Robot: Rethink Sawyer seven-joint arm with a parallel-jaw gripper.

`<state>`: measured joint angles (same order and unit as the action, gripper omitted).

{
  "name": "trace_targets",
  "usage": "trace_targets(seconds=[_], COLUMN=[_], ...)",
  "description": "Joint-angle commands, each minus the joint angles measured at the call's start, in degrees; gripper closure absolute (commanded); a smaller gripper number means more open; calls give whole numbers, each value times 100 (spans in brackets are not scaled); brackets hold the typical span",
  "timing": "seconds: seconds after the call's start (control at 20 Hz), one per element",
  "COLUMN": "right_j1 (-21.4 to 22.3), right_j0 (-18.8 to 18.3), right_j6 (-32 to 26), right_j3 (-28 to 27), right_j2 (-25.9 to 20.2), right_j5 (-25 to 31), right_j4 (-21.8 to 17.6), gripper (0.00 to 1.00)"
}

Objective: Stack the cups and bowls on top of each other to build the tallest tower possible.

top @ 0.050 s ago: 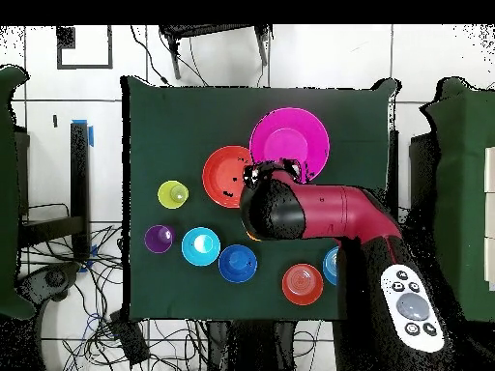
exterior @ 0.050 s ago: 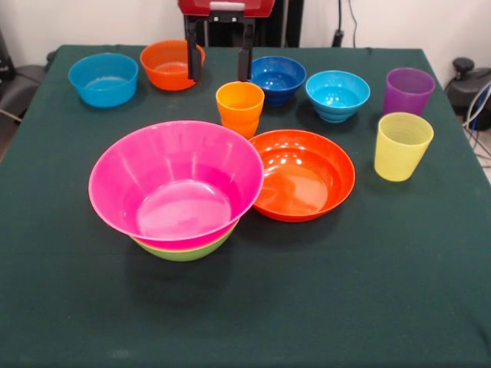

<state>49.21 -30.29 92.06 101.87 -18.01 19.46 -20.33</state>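
Front view, left to right on the table (exterior @ 0.050 s ago: 69, 307): cyan bowl (exterior @ 0.050 s ago: 103, 79), small orange bowl (exterior @ 0.050 s ago: 172, 64), pink bowl (exterior @ 0.050 s ago: 176, 184) nested in lime green bowl (exterior @ 0.050 s ago: 184, 251), orange cup (exterior @ 0.050 s ago: 240, 108), shallow orange bowl (exterior @ 0.050 s ago: 302, 174), dark blue bowl (exterior @ 0.050 s ago: 278, 78), blue bowl (exterior @ 0.050 s ago: 337, 95), yellow cup (exterior @ 0.050 s ago: 403, 146), purple cup (exterior @ 0.050 s ago: 408, 90). End effector (exterior @ 0.050 s ago: 219, 66) open, empty, above the orange cup.
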Motion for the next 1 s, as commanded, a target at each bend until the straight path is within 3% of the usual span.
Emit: trace_targets(seconds=[0.05, 0.6, 1.0], right_j1=[-293, -523, -1044], right_j0=[235, 126, 123], right_j6=[216, 251, 263], right_j3=[289, 372, 198], right_j2=[-128, -179, -87], right_j5=[112, -384, -999], right_j4=[-313, -425, -638], gripper=[0, 0, 0])
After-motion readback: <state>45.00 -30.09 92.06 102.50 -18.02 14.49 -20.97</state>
